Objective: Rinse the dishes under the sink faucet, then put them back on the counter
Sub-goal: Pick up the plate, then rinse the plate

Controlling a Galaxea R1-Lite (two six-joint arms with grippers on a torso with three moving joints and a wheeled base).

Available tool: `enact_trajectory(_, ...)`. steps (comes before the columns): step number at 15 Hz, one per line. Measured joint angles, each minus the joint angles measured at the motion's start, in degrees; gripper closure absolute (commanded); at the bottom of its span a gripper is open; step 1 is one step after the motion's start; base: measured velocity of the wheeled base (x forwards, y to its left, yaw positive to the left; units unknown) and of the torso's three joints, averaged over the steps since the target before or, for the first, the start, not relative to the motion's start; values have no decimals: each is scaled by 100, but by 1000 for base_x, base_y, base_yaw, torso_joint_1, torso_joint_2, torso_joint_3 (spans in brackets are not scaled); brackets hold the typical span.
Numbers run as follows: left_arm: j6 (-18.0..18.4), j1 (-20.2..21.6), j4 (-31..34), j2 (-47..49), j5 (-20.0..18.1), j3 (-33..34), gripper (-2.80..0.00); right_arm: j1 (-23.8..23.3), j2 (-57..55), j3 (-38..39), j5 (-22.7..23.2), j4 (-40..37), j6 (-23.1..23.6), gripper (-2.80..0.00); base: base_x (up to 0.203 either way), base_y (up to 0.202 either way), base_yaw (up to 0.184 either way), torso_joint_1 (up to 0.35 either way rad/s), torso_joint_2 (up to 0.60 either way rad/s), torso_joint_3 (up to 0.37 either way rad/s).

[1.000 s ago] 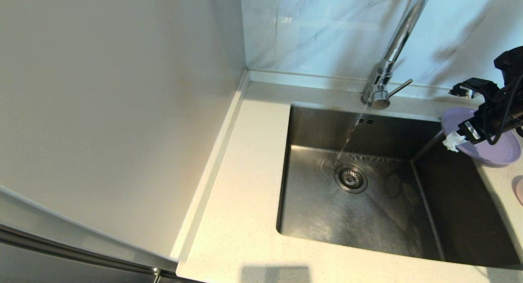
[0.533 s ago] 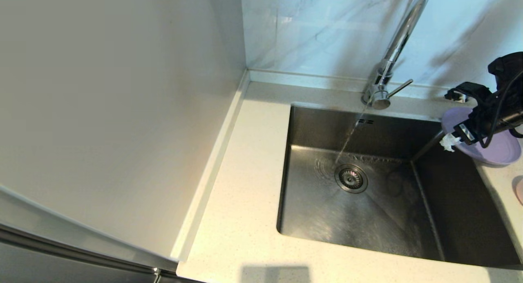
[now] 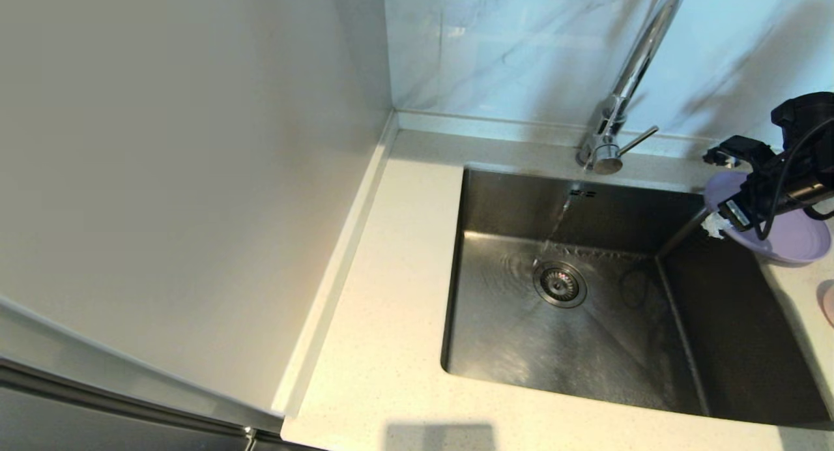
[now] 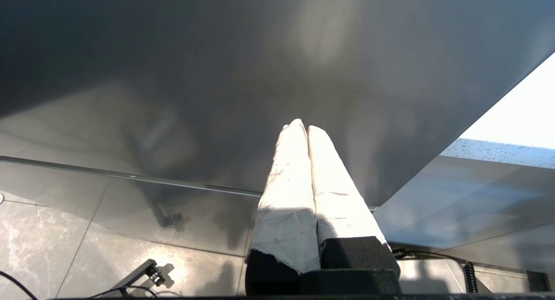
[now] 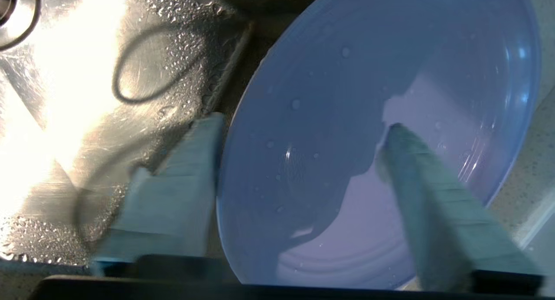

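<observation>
The lilac-purple plate (image 3: 798, 239) rests on the cream counter (image 3: 384, 275) at the sink's far right corner, its rim overhanging the basin. My right gripper (image 3: 715, 191) hovers open over that rim. In the right wrist view the wet plate (image 5: 329, 96) fills the gap of the gripper (image 5: 302, 123), one finger outside the rim and the other over the plate's inside. The pink bowl (image 3: 828, 304) peeks in at the right edge. Water runs from the chrome faucet (image 3: 625, 79) into the basin. My left gripper (image 4: 302, 124) is parked, shut and empty, below the counter.
The steel sink basin (image 3: 717, 347) is wet, with a round drain (image 3: 559, 283) under the stream. The faucet's lever (image 3: 637, 141) points right. A pale wall panel (image 3: 195, 177) stands to the left, a marble backsplash (image 3: 508, 47) behind.
My right arm has shifted slightly down over the plate's rim. The plate has stayed in place and the water keeps running.
</observation>
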State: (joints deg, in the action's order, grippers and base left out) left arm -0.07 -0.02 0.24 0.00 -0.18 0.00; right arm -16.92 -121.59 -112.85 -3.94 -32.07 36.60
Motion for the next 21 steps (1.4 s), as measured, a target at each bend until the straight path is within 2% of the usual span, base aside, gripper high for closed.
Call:
enact_trajectory(9,0,2,0,0,-2,0,0,4,103,83,9,-188,157,0,0,0,0,0,0,0)
enact_trajectory(16,0,2,2,0,2,0,0,11,611,179,115,-249,152,0,0,0,0,0,0,0)
enact_trajectory(18,0,0,2,0,0,0,0,37,961,419,259,-249,251,0,0,0,0,0,0,0)
enact_trajectory(21,2,2,0,0,0,0,0,44,1737,1061,805,-389,584,0,0,0,0,0,0,0)
